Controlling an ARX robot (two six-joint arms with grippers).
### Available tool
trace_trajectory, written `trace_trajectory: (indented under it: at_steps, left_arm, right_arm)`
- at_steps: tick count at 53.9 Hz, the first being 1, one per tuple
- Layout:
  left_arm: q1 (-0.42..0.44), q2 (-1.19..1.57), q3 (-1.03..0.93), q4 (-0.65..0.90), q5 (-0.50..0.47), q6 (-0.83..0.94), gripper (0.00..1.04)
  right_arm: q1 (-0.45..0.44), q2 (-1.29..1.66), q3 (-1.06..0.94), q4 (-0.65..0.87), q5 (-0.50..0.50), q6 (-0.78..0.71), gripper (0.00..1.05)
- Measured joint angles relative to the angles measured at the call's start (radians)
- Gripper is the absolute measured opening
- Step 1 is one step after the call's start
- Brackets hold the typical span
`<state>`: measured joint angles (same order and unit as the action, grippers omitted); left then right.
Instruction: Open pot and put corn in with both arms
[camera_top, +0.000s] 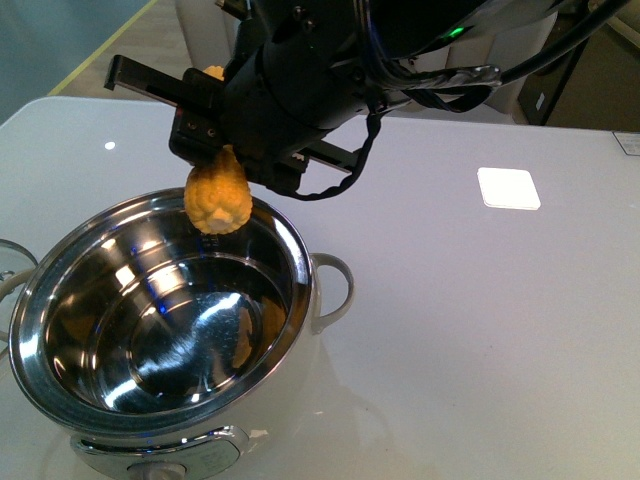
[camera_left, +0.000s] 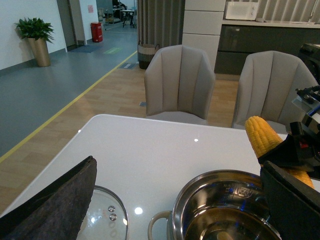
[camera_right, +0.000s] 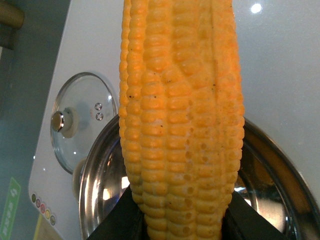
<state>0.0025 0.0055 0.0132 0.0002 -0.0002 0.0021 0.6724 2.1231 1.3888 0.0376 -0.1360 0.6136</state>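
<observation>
The pot (camera_top: 300, 262) stands open at the near left of the white table, its shiny steel bowl bare inside. My right gripper (camera_top: 222, 160) is shut on the corn (camera_top: 218, 200), which hangs tip-down just over the pot's far rim. In the right wrist view the corn (camera_right: 180, 110) fills the middle, black fingers (camera_right: 112, 222) pressing its sides, the pot's rim (camera_right: 95, 170) behind it. My left gripper (camera_left: 178, 165) stands open with nothing between its fingers, on the near side of the pot (camera_left: 200, 182); the corn (camera_left: 262, 135) shows at its right.
The pot's glass lid (camera_right: 82, 120) stands on edge beside the pot, also in the left wrist view (camera_left: 107, 215). Two grey chairs (camera_left: 180, 82) stand past the table's far edge. A bright white square (camera_top: 508, 188) shows on the tabletop to the right.
</observation>
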Motion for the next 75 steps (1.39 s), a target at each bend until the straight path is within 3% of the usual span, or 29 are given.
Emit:
trace_trajectory:
  at_steps: [16, 30, 41, 49, 59, 75]
  left_arm:
    - [0.0, 0.0, 0.0, 0.0, 0.0, 0.0, 0.98]
    - [0.0, 0.0, 0.0, 0.0, 0.0, 0.0, 0.98]
    - [0.0, 0.0, 0.0, 0.0, 0.0, 0.0, 0.98]
    - [0.0, 0.0, 0.0, 0.0, 0.0, 0.0, 0.98]
    - [0.0, 0.0, 0.0, 0.0, 0.0, 0.0, 0.98]
    - [0.0, 0.0, 0.0, 0.0, 0.0, 0.0, 0.98]
  right_arm:
    - [0.014, 0.03, 0.011, -0.028, 0.007, 0.011, 0.26]
    - [0.027, 0.031, 0.01, -0.061, 0.009, 0.01, 0.7]
    - [0.031, 0.029, -0.004, -0.065, 0.014, 0.01, 0.97]
    - [0.01, 0.002, -0.064, -0.023, 0.034, 0.023, 0.96]
    - [-0.082, -0.129, -0.182, 0.045, 0.089, 0.049, 0.96]
    - [-0.204, -0.394, -0.383, 0.13, 0.318, -0.006, 0.96]
